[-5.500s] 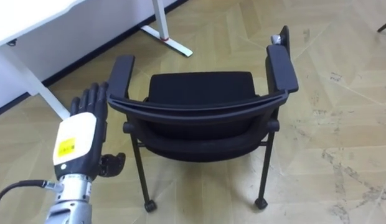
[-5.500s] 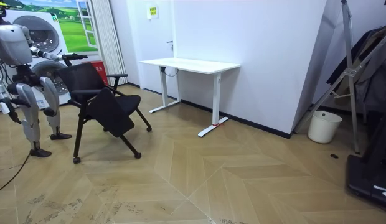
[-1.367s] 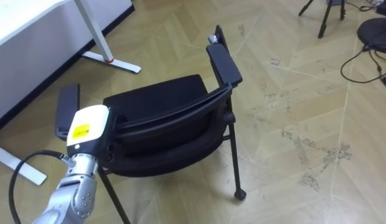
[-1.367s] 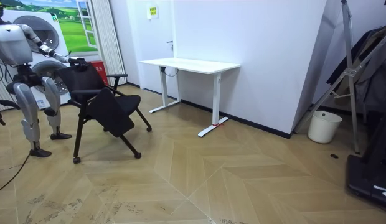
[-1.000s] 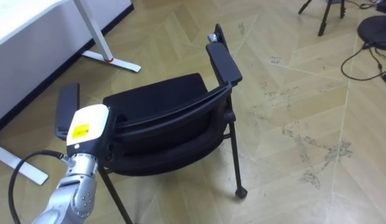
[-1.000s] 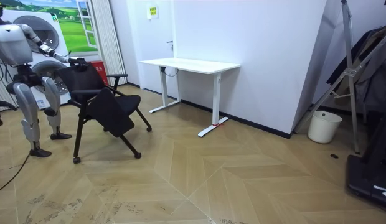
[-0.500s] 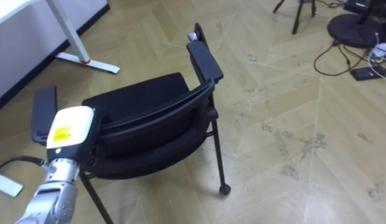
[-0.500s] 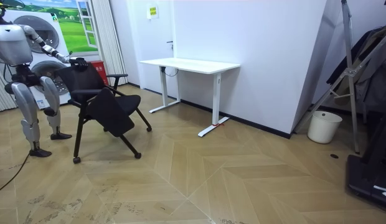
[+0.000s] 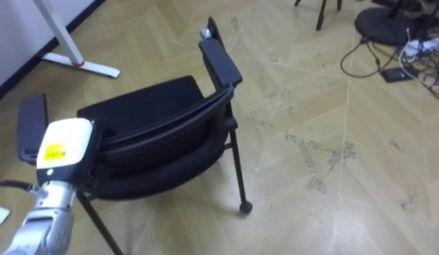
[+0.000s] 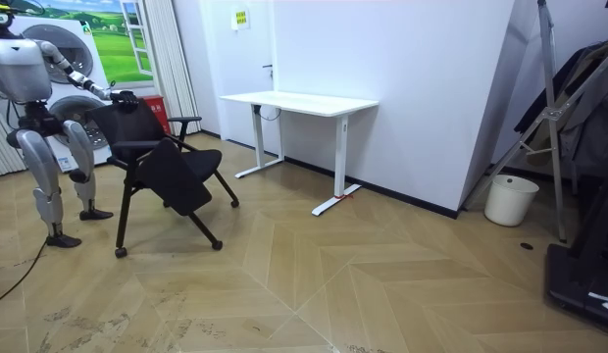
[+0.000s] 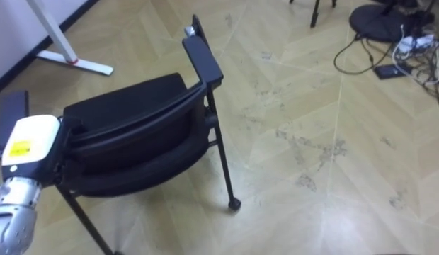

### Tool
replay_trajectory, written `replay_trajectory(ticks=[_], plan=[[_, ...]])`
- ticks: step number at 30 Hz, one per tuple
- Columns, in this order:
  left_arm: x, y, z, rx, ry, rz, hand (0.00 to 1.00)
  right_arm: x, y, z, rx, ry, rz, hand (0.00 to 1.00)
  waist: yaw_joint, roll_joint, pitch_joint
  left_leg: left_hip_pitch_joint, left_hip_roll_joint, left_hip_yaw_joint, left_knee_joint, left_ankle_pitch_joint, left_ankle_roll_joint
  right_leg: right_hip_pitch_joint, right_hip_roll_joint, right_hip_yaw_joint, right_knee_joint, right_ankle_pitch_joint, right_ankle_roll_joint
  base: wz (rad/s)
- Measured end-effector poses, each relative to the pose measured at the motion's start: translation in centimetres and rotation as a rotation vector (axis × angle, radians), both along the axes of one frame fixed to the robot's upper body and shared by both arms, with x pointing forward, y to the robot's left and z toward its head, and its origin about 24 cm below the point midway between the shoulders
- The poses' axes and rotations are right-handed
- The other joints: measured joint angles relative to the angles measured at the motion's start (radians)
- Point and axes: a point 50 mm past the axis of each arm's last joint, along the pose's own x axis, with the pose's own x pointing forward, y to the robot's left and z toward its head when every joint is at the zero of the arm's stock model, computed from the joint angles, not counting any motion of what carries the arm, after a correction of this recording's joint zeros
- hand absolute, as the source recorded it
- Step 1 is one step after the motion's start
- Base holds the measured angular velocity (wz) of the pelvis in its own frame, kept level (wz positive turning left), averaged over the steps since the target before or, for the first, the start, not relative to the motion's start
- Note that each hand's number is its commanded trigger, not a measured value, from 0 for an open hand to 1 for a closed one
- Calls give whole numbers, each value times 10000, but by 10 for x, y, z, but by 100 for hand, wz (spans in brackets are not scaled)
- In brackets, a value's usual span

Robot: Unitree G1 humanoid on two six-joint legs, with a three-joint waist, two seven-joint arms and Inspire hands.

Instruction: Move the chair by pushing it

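A black chair with armrests and castors stands on the wood floor just in front of me. I look down on it from behind its backrest. My left hand sits on the left end of that backrest, fingers curled over its top edge. In the room view I stand upright behind the chair, on the room view's left, with my left hand stretched out to the top of the backrest. In the right eye view the same hand rests on the chair.
A white desk stands against the wall beyond the chair, its foot near the chair's front. Cables and a stand's base lie on the floor far right. A white bucket and a washing machine stand by the walls.
The eye view has swung to the right, so the chair lies further left in the picture. My left hand has closed on the backrest. In the room view the chair stays put.
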Motion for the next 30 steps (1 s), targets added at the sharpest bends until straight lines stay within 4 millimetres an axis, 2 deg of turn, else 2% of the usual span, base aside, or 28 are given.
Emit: replay_trajectory(ticks=[2,5,8,12,13,16,19,23,27,30], plan=[[2,-3,3,25,-31,-128,100,19,11,24,-1538,-163,690,0,86,-48,12,-2,1,-7,-8,0,0,-18,5,5,16,2,-3,-2],[3,-7,4,-4,22,-248,100,42,28,42,-2628,-381,1508,0,300,-98,49,69,11,1,-39,0,0,51,18,7,20,3,-4,-2],[4,-9,7,4,13,-363,100,58,44,47,-3470,-62,2308,0,554,-188,114,198,42,10,-105,0,0,110,58,17,7,4,-5,-3],[8,-12,10,27,-27,-494,100,81,66,55,-4187,94,3504,0,705,-298,156,230,39,27,-130,0,0,106,54,3,15,4,-5,-3],[11,-15,12,49,-29,-631,100,86,71,56,-4430,254,3858,0,866,-331,163,230,42,25,-132,0,0,106,55,-5,18,4,-6,0],[15,-19,16,116,-96,-845,100,98,84,60,-5192,786,4750,0,1040,-431,201,226,47,14,-144,0,0,98,56,-25,11,6,-8,1],[18,-22,18,261,-129,-1115,100,108,95,67,-6153,1193,5249,0,1216,-502,198,214,60,-30,-144,0,0,107,58,-81,10,11,-17,0],[19,-28,17,287,-148,-1388,100,117,119,68,-7043,1713,6561,0,1677,-582,194,389,105,-27,-217,0,0,198,130,-53,9,17,-26,-11],[21,-34,17,319,-93,-1703,100,129,141,70,-7696,2006,7620,0,1852,-653,187,532,153,-95,-219,1,-1,364,146,-274,1,18,-28,8],[23,-40,17,342,-81,-2048,100,134,151,75,-7981,1926,8095,0,1927,-719,158,554,182,-458,-218,1,-1,490,152,-533,-5,18,-28,22]])
